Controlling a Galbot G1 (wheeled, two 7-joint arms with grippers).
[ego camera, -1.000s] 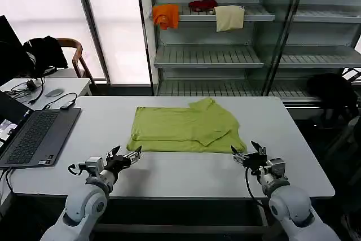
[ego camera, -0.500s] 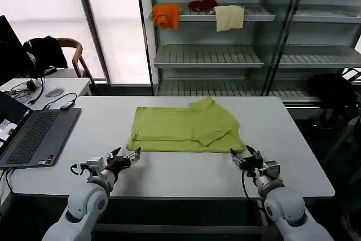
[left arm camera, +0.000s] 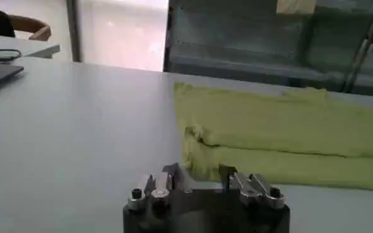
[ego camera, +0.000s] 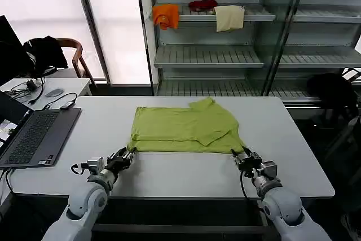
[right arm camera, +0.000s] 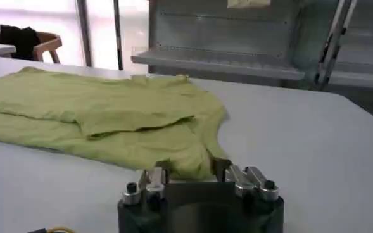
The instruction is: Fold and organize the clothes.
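A: Lying partly folded on the white table (ego camera: 293, 145), the lime-green T-shirt (ego camera: 183, 131) sits in the middle of the far half, one flap turned over on its right side, near hem running straight across.

B: Grippers?

A: Left gripper (ego camera: 127, 154) low over the table at the shirt's near left corner. Right gripper (ego camera: 243, 154) at the near right corner. Both arms come up from the near edge.

B: Fingers open or not?

A: Left wrist view: left gripper (left arm camera: 198, 178) fingers spread apart, and the shirt (left arm camera: 281, 136) corner sits right at the gap between them. Can't tell if the cloth is actually inside the jaws or just beyond the tips. Nothing clamped.

B: And the right one?

A: Same thing. Right wrist view has the right gripper (right arm camera: 187, 170) fingers parted, with the shirt (right arm camera: 104, 114) corner bunched at the gap. Not closed on it.

B: Shirt flat?

A: Mostly. Two layers show along the near edge, and there is a small rumple at the left corner in the left wrist view.

B: Anything else?

A: Open laptop (ego camera: 34, 134) on the table's left edge, well apart from the shirt. Metal shelf rack (ego camera: 225, 55) behind the table, with an orange cloth (ego camera: 166, 15) and a cream cloth (ego camera: 229, 17) hanging off the top shelf.
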